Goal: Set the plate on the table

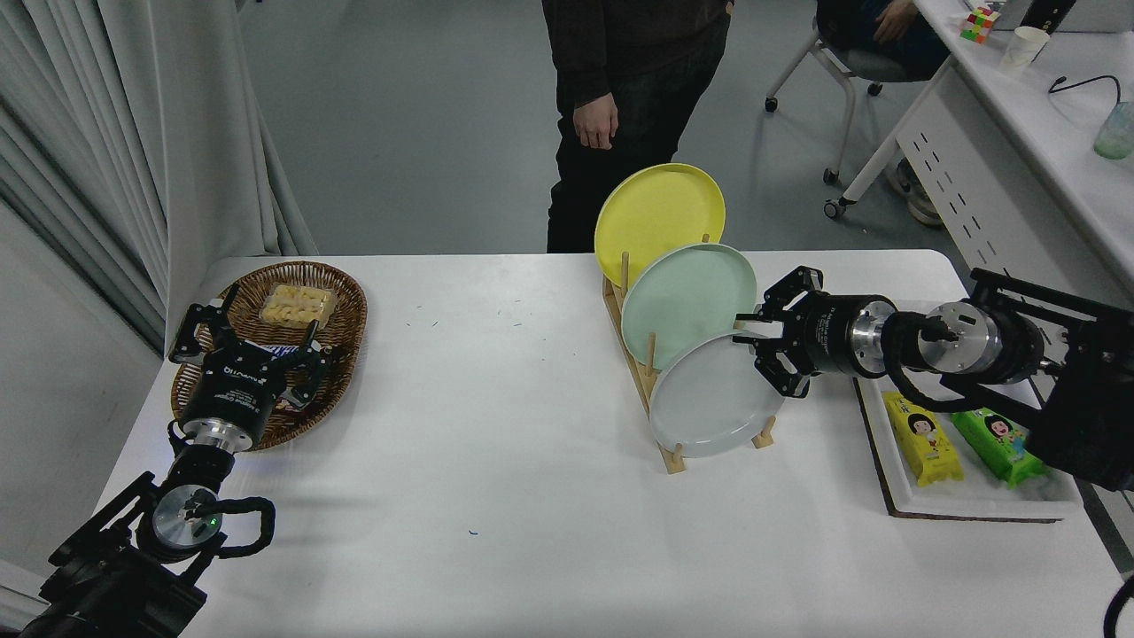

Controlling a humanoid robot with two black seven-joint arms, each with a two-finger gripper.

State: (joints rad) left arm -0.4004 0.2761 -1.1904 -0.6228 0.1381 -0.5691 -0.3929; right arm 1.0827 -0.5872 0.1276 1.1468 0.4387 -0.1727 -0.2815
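From the head view, the pale grey plate [714, 394] is standing on edge in the nearest slot of a wooden rack [660, 400] on the white surface [496, 425], with a mint green plate [687, 303] behind it and a yellow plate [657, 219] at the back. The right gripper [760, 330] is reaching in from the right, its fingers spread apart around the grey plate's upper right rim and not clenched on it. The left gripper [252, 341] is sitting parked at the lower left with its fingers released, over the near edge of a wicker basket [341, 319]. A white tray [974, 507] holding yellow and green packets is lying at the right. A person [620, 80] in dark clothes is standing at the far side.
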